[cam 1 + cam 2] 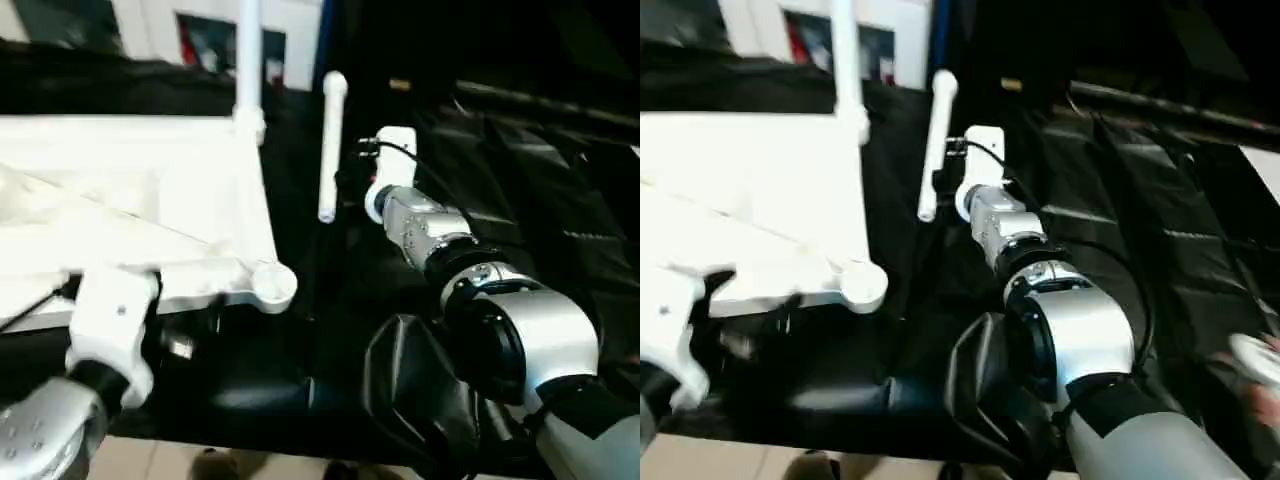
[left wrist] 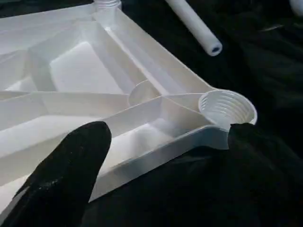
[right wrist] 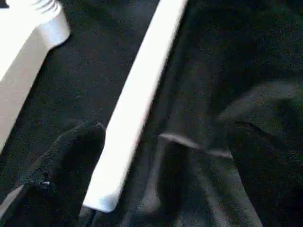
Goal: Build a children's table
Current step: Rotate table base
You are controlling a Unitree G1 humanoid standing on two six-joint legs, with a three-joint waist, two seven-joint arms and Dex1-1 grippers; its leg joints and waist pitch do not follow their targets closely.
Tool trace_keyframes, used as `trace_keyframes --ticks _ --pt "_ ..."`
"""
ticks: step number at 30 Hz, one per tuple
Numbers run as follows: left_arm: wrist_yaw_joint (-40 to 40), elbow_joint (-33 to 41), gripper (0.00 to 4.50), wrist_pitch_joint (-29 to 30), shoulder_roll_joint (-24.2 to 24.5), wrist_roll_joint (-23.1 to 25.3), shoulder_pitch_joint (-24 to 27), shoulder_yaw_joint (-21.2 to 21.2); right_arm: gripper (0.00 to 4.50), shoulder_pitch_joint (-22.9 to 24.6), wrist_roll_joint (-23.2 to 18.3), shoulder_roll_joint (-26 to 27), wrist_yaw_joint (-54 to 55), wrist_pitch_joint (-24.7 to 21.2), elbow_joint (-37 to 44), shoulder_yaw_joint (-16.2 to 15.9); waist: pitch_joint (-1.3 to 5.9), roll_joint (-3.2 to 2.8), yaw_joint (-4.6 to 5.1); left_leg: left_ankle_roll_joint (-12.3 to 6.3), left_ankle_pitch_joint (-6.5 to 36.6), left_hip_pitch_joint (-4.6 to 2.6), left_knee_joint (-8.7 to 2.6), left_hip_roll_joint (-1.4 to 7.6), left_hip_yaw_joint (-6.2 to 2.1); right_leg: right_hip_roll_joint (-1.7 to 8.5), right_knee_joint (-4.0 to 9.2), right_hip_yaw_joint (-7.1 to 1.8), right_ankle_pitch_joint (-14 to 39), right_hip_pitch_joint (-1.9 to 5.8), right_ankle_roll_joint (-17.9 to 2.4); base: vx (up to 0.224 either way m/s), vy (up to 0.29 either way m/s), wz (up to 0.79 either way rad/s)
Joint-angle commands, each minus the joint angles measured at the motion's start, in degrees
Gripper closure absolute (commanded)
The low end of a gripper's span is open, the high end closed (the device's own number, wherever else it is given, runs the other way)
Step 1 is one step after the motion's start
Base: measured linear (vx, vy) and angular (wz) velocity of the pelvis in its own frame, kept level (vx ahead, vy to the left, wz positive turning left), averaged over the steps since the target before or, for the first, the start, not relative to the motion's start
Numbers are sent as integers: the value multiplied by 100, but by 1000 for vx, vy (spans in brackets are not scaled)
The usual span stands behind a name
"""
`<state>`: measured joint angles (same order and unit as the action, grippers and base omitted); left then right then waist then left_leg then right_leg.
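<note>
Nearest to me, my left end effector [image 2: 161, 156] hangs over the close corner of the white plastic rectangular tabletop [image 1: 130, 200], which lies ribbed underside up on the black-draped bench [image 1: 260, 380]. Its two black fingers [image 2: 66, 175] are spread wide and hold nothing; they straddle the tabletop's edge just by the empty round threaded corner socket [image 2: 227, 109], and I cannot tell whether either pad touches the plastic. Further out, my right end effector [image 3: 156, 175] is likewise spread wide and empty, and it is the nearer one to the loose long white tapered tube leg [image 1: 331, 145]. That leg lies flat on the cloth just right of the tabletop, its long axis running away from me, roughly along the tabletop's right edge. In the right wrist view its near end sits between the open fingers, tight beside one of them and not gripped. I judge the next move turns on closing across that leg. At the far corner another white tube leg [image 1: 248, 60] already stands upright in its socket.
</note>
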<state>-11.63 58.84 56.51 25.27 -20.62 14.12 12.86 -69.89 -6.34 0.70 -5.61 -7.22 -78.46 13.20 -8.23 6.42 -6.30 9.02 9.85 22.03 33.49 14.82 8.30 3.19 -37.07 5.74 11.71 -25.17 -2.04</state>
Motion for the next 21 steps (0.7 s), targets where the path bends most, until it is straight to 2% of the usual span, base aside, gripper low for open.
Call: trace_keyframes --ticks 1,2,3,5,6,7,9,11,15,21 --pt "80 116 0 -117 80 -232 102 72 2 -128 73 26 -104 -78 -18 26 274 -117 27 91 719 -14 -400 -182 147 297 379 -323 331 362 -745 0 0 0" --pt "102 116 0 -168 134 -304 164 79 2 -135 105 62 -127 -73 -16 13 242 -130 27 106 840 -25 -408 -179 143 320 399 -330 584 354 -709 0 0 0" --pt "111 116 0 -192 155 -319 189 73 2 -136 108 73 -140 -73 -16 15 229 -130 24 107 827 -35 -405 -178 147 328 402 -337 607 343 -698 0 0 0" --pt "228 116 0 -347 279 -453 343 45 2 -130 128 125 -237 -59 -15 19 185 -110 27 131 673 -45 -405 -176 148 312 383 -341 417 336 -687 0 0 0" --pt "314 116 0 -429 354 -561 417 39 2 -128 140 141 -281 -54 -14 17 188 -120 30 141 638 -52 -408 -173 147 311 374 -341 366 339 -688 0 0 0" --pt "388 116 0 -509 420 -661 512 57 2 -127 132 177 -338 -65 -15 28 185 -91 33 161 482 -56 -387 -177 153 300 349 -344 109 340 -716 0 0 0" --pt "508 116 0 -598 556 -857 633 105 2 -120 175 211 -342 -98 -20 7 158 -90 36 190 389 -48 -392 -183 151 291 331 -339 -55 346 -741 0 0 0" --pt "658 116 0 -705 746 -1115 756 162 2 -89 240 222 -105 -194 -34 7 119 -70 33 252 415 -65 -398 -191 154 293 338 -347 6 337 -731 0 0 0" --pt "790 116 0 -846 961 -1362 901 159 2 -71 218 257 -108 -315 -44 65 70 -77 24 327 674 -76 -421 -176 146 324 367 -355 368 330 -651 0 0 0" --pt "1186 116 0 -1178 1376 -1820 1157 164 2 -65 349 311 -380 -485 -53 -1 44 -54 31 337 567 -70 -418 -182 140 328 365 -365 348 342 -547 0 0 0"
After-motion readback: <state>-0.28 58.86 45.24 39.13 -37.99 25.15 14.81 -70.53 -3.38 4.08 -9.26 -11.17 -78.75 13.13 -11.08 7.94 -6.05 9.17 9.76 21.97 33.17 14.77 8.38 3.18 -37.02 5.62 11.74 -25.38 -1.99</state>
